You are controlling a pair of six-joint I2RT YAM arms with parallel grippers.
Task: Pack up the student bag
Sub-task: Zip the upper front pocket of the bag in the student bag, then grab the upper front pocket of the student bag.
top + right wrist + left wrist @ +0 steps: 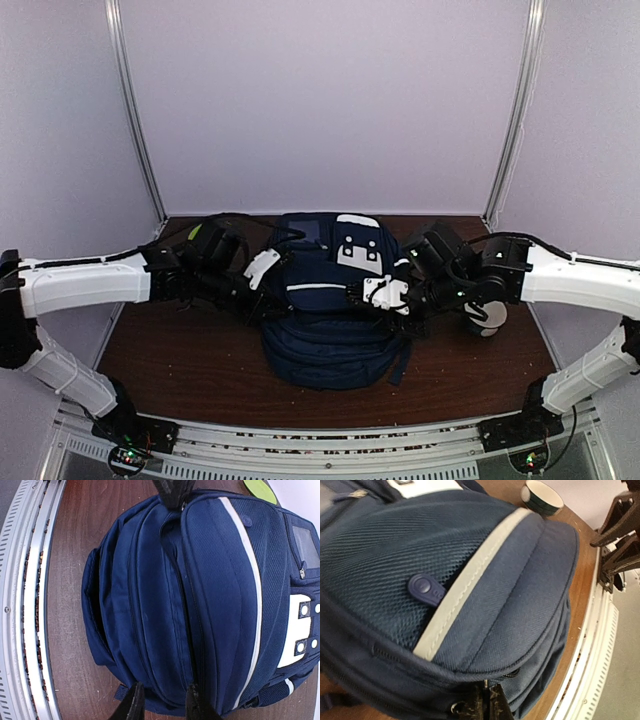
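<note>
The student bag [325, 325], a large navy-blue fabric backpack with white stripes, lies on the brown wooden table [180, 350] between both arms; the left gripper [486, 706], jaws together on its zip seam, probably anchors that side; the right gripper [162, 702], jaws apart, straddles the opposite edge, seemingly to pinch it.

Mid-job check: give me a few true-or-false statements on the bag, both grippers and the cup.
1. The bag lies on the table between the two arms. True.
2. The left gripper is wide open. False: it is shut, right at a zipper seam on the bag.
3. The right gripper has its fingers apart, straddling a section of the bag. True.
4. The cup sits inside the bag. False: it stands on the table, outside the bag, on the right arm's side.
</note>
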